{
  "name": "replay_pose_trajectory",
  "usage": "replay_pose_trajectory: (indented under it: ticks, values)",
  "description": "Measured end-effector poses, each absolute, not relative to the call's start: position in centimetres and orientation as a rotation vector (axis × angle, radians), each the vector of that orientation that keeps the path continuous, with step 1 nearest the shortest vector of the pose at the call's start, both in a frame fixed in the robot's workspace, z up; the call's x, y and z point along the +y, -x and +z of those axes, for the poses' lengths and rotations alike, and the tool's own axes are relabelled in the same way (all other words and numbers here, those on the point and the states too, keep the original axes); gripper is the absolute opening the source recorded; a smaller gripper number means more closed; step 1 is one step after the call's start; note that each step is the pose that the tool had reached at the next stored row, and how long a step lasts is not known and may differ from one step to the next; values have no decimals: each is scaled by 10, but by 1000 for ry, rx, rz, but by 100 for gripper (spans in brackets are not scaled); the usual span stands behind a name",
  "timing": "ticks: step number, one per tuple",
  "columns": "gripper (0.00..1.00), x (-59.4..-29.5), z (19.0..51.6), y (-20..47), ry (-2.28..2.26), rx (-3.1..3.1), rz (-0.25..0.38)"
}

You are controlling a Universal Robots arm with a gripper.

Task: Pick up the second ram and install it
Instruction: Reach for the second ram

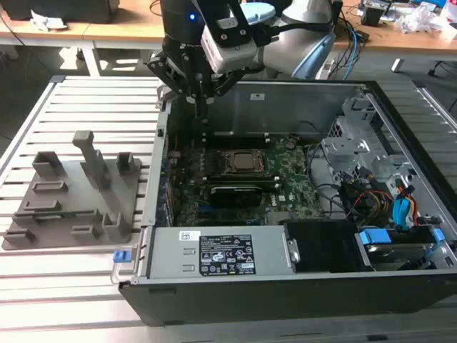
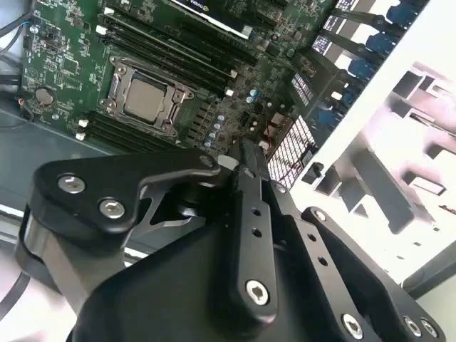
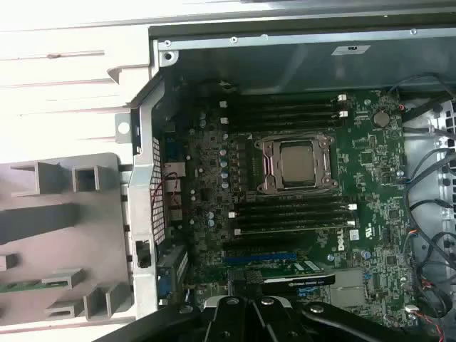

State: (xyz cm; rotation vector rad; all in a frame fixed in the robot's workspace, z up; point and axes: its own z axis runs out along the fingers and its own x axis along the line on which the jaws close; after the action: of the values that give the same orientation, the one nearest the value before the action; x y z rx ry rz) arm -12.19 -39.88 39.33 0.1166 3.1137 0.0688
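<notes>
My end effector [image 1: 202, 107] hangs over the far corner of the open computer case [image 1: 300, 100], on the exterior view's left, just inside the case wall and above the motherboard [image 1: 289, 168]. Its fingers are clenched, with the tips drawn together into a point that aims down at the board without touching it. The second ram [image 3: 16, 286] is not in my grasp. In the first wrist view it shows as a thin green stick lying flat in the grey holder tray [image 3: 64, 235], outside the case and well apart from my fingertips. The tray sits on the slatted bench [image 1: 93, 107] just beside the case, on the exterior view's left, with its upright posts standing. Inside the case, the CPU socket [image 3: 296, 165] sits near the middle of the board, with long dark memory slots [image 3: 292, 214] running along both of its sides, their white latches at the ends. A graphics card [image 1: 232, 193] lies across the board on the near side of the socket, and the grey power supply [image 1: 221, 254] lies along the front of the case. I cannot tell whether any of the slots already holds a stick.
</notes>
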Motion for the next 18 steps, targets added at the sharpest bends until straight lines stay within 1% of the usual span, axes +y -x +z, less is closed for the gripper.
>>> replay_pose_trajectory:
  ticks: [18]
  values:
    - [11,-399,393,167,-117,3114,69]
